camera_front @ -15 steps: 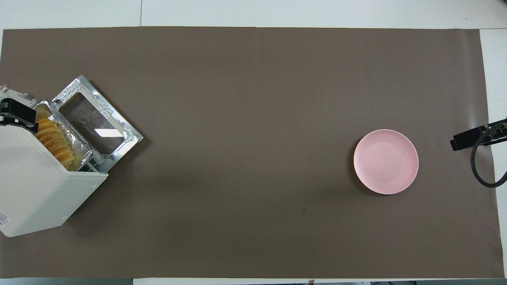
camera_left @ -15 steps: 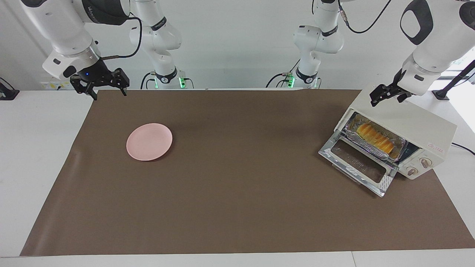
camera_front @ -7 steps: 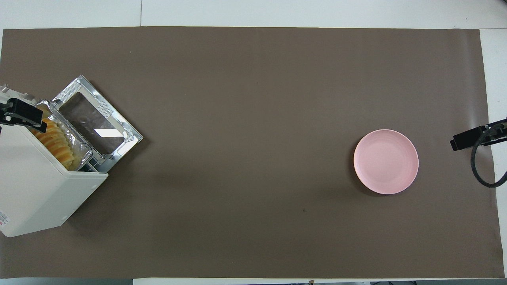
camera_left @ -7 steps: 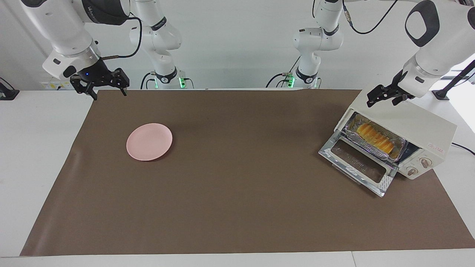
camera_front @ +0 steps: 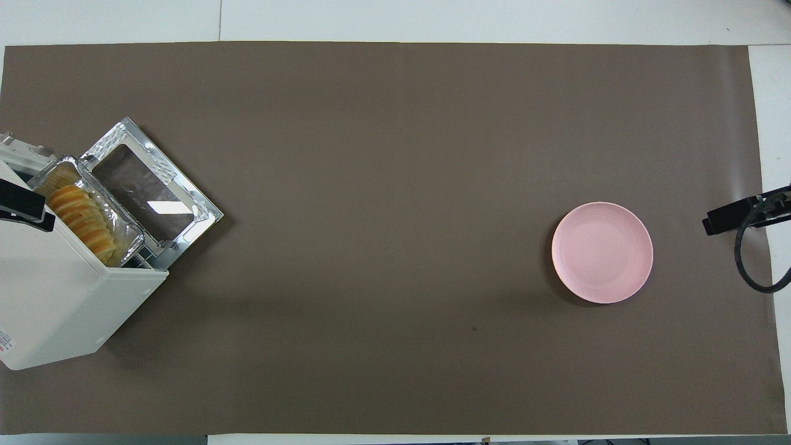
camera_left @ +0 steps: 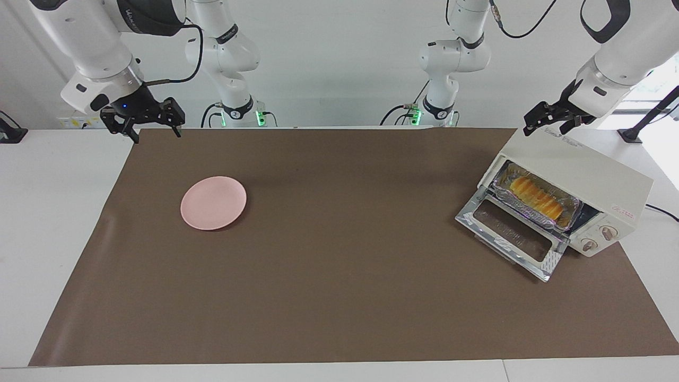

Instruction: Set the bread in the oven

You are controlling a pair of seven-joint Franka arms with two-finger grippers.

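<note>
The left hand (camera_left: 546, 127), open and empty, has lifted off above the toaster oven (camera_left: 578, 175), leaving the bread (camera_left: 536, 198) inside, door still down.

Overhead view: oven (camera_front: 55, 296) cut by the frame edge at the left arm's end; control side hidden. Left tool (camera_front: 21, 204) shows only as a dark bar at that edge; arm out of frame. Right tool (camera_front: 738, 215) partly cut off at the other edge, fingers not readable.

Facing view: bread (camera_left: 536, 197) and foil tray (camera_left: 570, 204) partly under the oven's roof; rack detail too small. Knob (camera_left: 606, 231) markings illegible. Upper arms cropped at top.
</note>
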